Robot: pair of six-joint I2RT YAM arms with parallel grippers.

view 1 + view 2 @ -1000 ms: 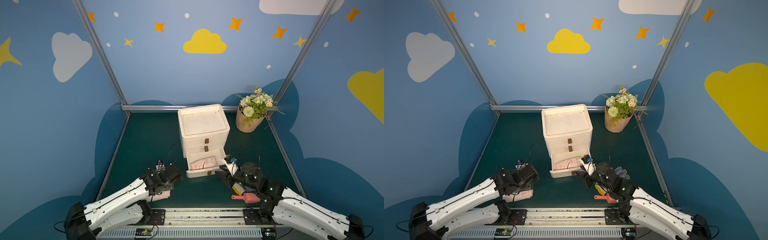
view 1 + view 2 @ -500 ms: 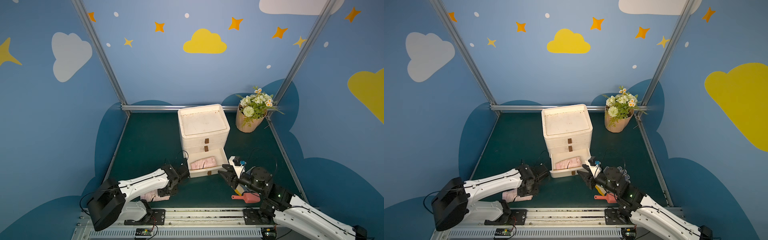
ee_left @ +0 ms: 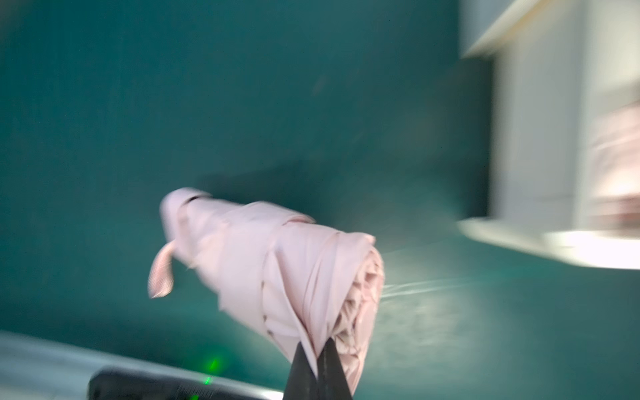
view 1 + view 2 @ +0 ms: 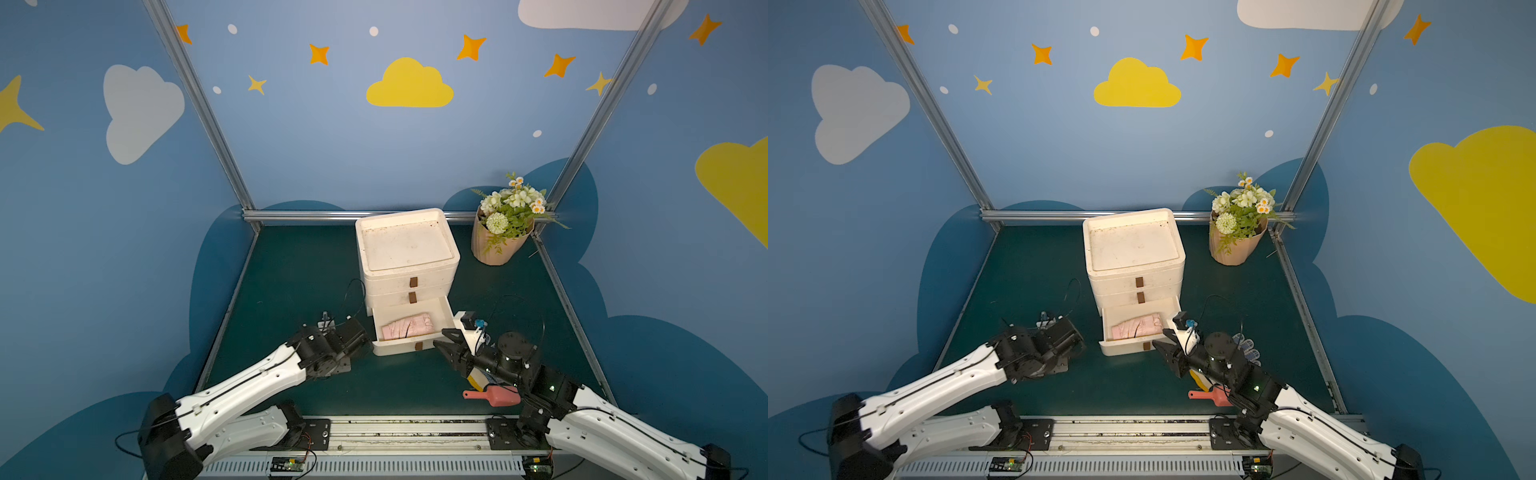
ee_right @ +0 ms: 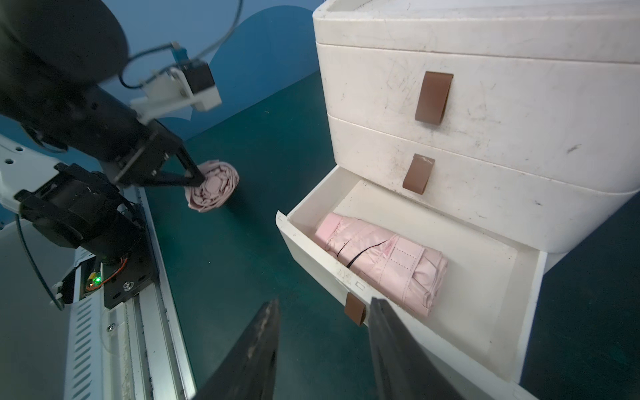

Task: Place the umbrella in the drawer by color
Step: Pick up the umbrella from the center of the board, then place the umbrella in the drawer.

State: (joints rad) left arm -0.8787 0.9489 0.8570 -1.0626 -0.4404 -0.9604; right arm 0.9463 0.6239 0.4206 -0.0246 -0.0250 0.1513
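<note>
Pink umbrella (image 3: 277,270) in left gripper (image 3: 314,347), wrist views only

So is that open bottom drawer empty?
No, a folded pink umbrella lies inside the open bottom drawer.

2 pink umbrellas (image 5: 381,258), 3 drawers (image 5: 485,166), 1 flower pot (image 4: 496,249), 1 red item (image 4: 498,395)

A potted bouquet (image 4: 500,232) is standing in a far corner of the desk (image 4: 299,270); a red scoop (image 4: 500,395) is lying up front.
</note>
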